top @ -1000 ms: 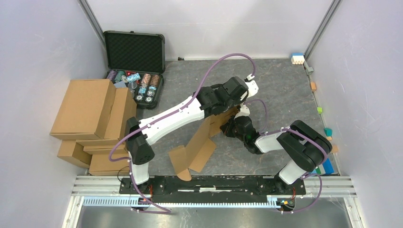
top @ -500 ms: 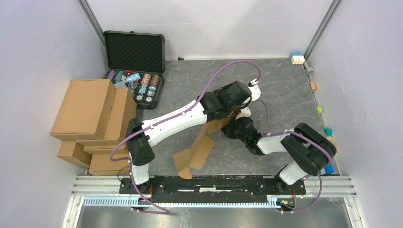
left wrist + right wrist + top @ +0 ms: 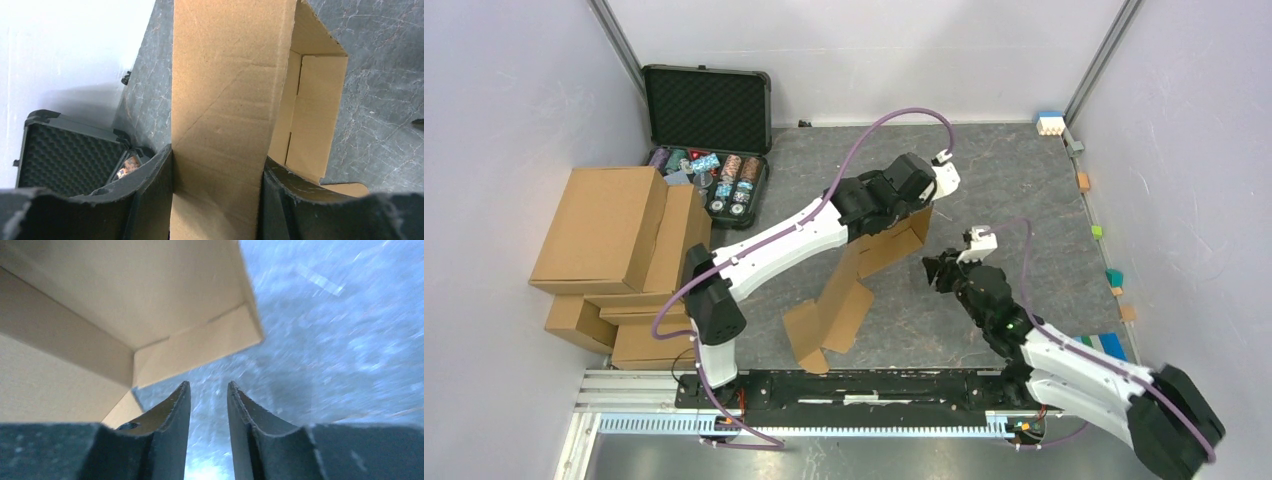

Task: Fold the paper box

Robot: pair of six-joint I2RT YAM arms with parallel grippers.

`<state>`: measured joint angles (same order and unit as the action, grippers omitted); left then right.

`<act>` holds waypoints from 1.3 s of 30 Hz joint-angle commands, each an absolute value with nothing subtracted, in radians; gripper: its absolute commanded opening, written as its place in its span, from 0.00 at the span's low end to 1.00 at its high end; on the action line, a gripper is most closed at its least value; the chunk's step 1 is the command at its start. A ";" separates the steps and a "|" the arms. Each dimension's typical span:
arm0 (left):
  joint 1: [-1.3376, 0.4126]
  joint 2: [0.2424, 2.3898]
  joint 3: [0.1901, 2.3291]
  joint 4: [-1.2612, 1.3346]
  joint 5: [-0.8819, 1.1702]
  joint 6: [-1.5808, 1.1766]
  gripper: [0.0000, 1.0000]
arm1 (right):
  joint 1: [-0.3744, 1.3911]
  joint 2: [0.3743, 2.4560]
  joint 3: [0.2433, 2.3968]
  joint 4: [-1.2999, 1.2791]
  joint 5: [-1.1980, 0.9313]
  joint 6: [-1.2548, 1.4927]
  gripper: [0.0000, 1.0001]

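Two arms, one box. Left gripper (image 3: 217, 160) is clamped across a tall upright panel of the box (image 3: 889, 245), cardboard touching both fingers; that hold is unchanged over the last second. Box stands mid-table and tilted. Its far end is raised under the left wrist, and its near flaps rest on the table (image 3: 1024, 190) close to the arm bases.

Change: a second ago the right gripper (image 3: 936, 270) was pushed in against the box's right side, jaws closed. It has since let go and moved up and to the right. It now sits clear of the cardboard, jaws narrowly parted, nothing between them. Left arm has carried the raised end slightly farther off, so an end wall shows more plainly.

Reading: work on the right side looks finished for now, leaving the right arm free to come in again. Box only part formed: one corner up, near flaps loose and splayed. Well short of done.

Hard to make out:
- Right wrist view is motion-blurred. It shows a box corner above and left of the fingers, with table beyond.
- From above, the left arm covers its own grip point.
- Left wrist view cuts off the panel's top and bottom.
- Inner flaps tucked or merely leaning: cannot tell.
- Case (image 3: 707, 110) and cartons (image 3: 609, 240) lie far left, well apart from the work.
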<state>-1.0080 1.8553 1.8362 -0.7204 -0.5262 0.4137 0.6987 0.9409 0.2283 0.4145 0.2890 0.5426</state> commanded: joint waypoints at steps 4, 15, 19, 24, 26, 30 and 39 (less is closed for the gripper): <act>-0.936 1.856 1.871 -0.879 -0.285 0.401 0.15 | 0.695 0.702 0.247 0.436 0.412 -0.051 0.63; -0.914 1.788 1.796 -0.970 -0.169 0.459 0.10 | 0.696 0.742 0.361 0.593 0.108 -0.832 0.98; -0.914 1.770 1.789 -0.962 -0.168 0.467 0.10 | 0.696 0.755 0.374 0.578 -0.058 -1.107 0.96; -0.915 1.775 1.780 -0.947 -0.172 0.470 0.11 | 0.690 0.820 0.414 0.569 -0.156 -1.217 0.96; -0.916 1.779 1.774 -0.945 -0.174 0.475 0.11 | 0.682 0.848 0.428 0.586 -0.190 -1.231 0.96; -0.919 1.781 1.764 -0.939 -0.179 0.477 0.11 | 0.661 0.919 0.470 0.639 -0.238 -1.245 0.93; -0.920 1.767 1.755 -0.935 -0.168 0.493 0.13 | 0.566 1.017 0.575 0.634 -0.397 -1.226 0.88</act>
